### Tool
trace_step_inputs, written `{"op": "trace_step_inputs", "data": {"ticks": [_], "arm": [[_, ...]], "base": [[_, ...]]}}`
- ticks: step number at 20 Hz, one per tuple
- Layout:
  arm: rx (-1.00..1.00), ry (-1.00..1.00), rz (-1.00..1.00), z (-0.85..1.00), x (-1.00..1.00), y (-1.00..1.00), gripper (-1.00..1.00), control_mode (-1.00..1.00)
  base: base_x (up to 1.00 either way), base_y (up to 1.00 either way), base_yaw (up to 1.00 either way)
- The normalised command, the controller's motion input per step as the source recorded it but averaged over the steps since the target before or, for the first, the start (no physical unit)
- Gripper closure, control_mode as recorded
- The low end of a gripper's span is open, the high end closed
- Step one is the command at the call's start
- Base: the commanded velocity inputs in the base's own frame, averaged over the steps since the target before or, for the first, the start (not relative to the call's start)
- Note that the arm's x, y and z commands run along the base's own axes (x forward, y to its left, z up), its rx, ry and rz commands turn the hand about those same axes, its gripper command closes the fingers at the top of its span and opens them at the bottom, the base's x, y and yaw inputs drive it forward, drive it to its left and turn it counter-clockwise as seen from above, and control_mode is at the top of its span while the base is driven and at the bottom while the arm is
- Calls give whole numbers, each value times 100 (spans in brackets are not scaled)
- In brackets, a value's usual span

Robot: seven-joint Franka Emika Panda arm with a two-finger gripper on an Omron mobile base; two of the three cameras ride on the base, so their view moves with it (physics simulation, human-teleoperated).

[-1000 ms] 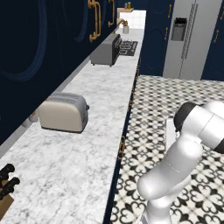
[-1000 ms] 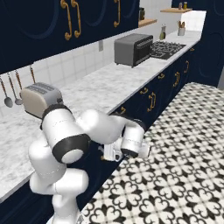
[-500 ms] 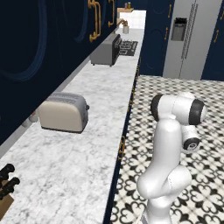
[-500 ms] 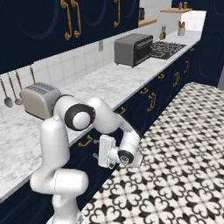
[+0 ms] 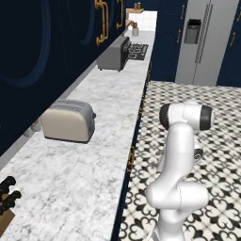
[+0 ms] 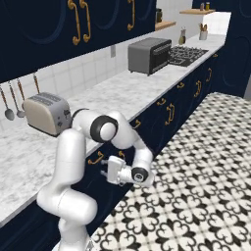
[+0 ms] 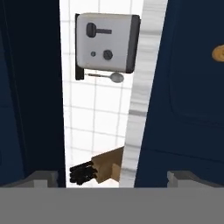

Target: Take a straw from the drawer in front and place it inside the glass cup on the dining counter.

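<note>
A: Right base view: your gripper (image 6: 104, 171) sits low beside the navy drawer fronts (image 6: 162, 115), fingers spread wide, nothing held.
B: Drawer state?
A: Flat front, closed, under marbled worktop (image 6: 117, 90).

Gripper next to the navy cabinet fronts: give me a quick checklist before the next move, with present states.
1. Gripper open: ok, the jaws stand wide in the hand view.
2. Gripper empty: ok, nothing between the fingertips.
3. Drawer open: not ok, the navy cabinet fronts under the worktop all look shut.
4. Straw located: cannot tell.
5. Hand aimed at a brass handle: cannot tell; the hand view is rolled and looks past the toaster and knife block.
</note>
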Motion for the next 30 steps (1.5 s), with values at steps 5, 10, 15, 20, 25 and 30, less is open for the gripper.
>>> {"op": "trace_step_inputs", "data": {"ticks": [5,10,15,20,25,30], "arm": [[0,2,-3,-1,37,29,-100,-100],[-3,2,-9,-11,37,25,-100,-100],[-13,0,-10,-34,15,28,-100,-100],[-13,1,-11,-26,14,22,-100,-100],[-5,0,-10,-4,13,10,-100,-100],[-1,1,-7,-6,28,16,-100,-100]], "base": [[0,0,0],[0,0,0],[0,0,0],[0,0,0],[0,0,0],[0,0,0]]}}
